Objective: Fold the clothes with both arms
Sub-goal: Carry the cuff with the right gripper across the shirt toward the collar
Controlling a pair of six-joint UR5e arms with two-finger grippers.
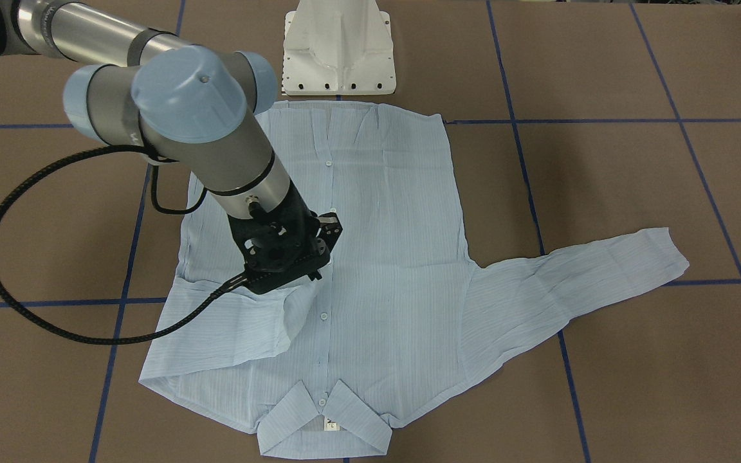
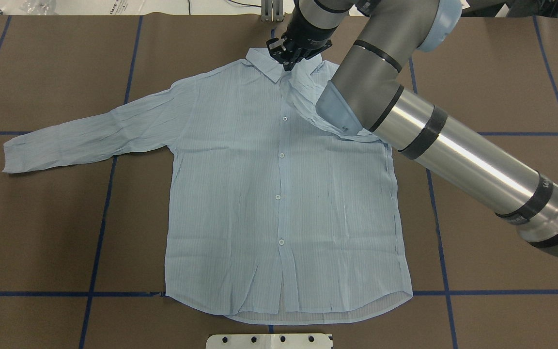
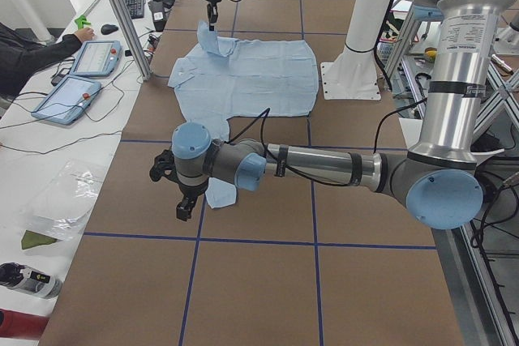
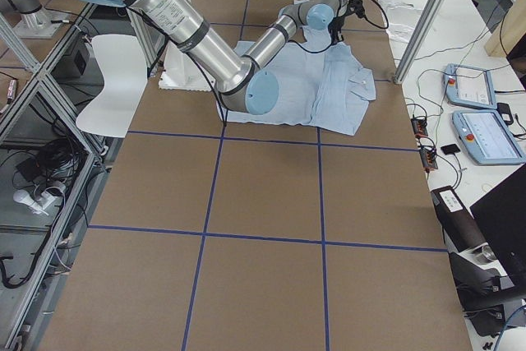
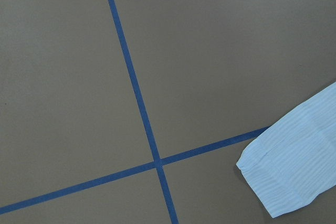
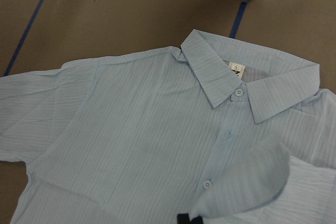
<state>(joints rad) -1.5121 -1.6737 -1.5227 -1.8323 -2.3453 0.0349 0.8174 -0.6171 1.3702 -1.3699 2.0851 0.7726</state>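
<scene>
The shirt (image 2: 279,194) is laid flat on the brown table (image 2: 41,218), buttoned and front up, with its collar (image 2: 264,65) at the far edge and its hem toward the white base (image 1: 338,51). The right arm (image 2: 453,150) is stretched across the garment from the right of the overhead view. The right gripper (image 2: 287,62) is seen just above the collar area, jaws pinched together on the end of the right sleeve (image 1: 229,328). That sleeve is folded in over the chest, and its end is lifted clear of the fabric in a loose curl. In the right wrist view the raised cuff (image 6: 257,177) is caught, with a black fingertip (image 6: 189,217) at its lower edge.

On the other side, the left sleeve (image 2: 90,128) is spread out flat, angled away from the body of the shirt. The left arm (image 3: 324,166) is reached out well above the table, and the left gripper (image 3: 185,208) is held pointing down over bare table, just beside the left cuff (image 5: 294,174). Nothing is gripped by it as far as can be seen, and whether its fingers are apart or together cannot be told. Crossing blue tape lines (image 5: 131,77) are picked up beneath the left wrist camera
</scene>
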